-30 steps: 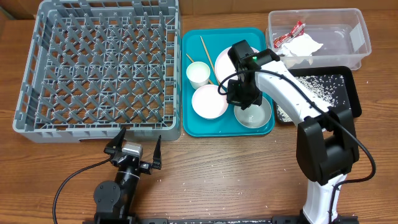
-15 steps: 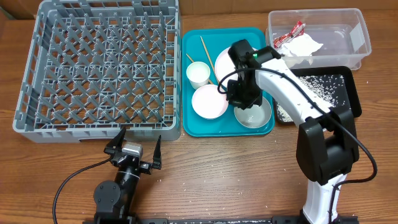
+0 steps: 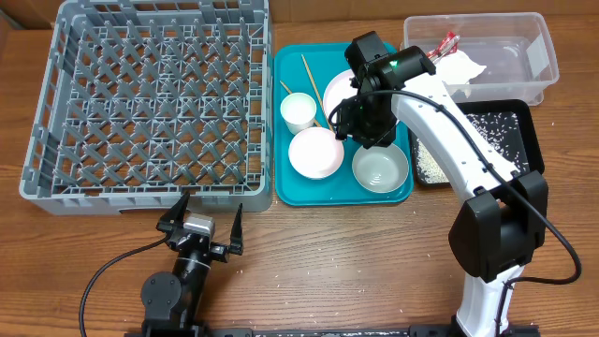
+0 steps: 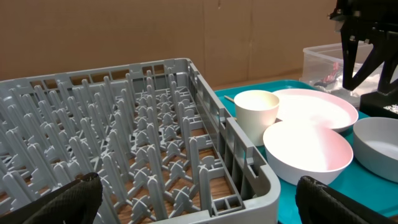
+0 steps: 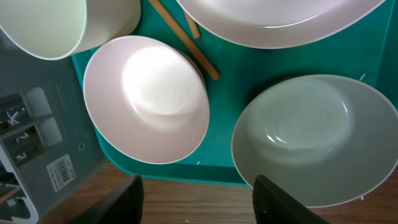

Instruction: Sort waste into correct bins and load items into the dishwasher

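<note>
The right arm's jaws are being held partly apart with nothing between them, above the teal tray (image 3: 290,190) and over the gap between the two bowls. The grey-white bowl (image 5: 305,143) is resting upright in the tray's near right corner. The pinkish bowl (image 5: 146,99) is lying just beside it along the near edge, with a strip of tray showing between them. The cup (image 3: 299,111), the chopsticks (image 3: 310,79) and the plate (image 3: 335,92) are lying toward the tray's far edge, the plate partly hidden by the arm. The left arm's jaws are being held wide apart and empty over the worktop (image 3: 374,271), by the near edge of the grey rack (image 3: 150,103).

The grey-white bowl is being judged stiff, light and smooth, so slippery, and perhaps breakable if dropped. A pinch across its rim is being favoured, one finger inside and one outside, at a part clear of its neighbour and of the tray's wall.
</note>
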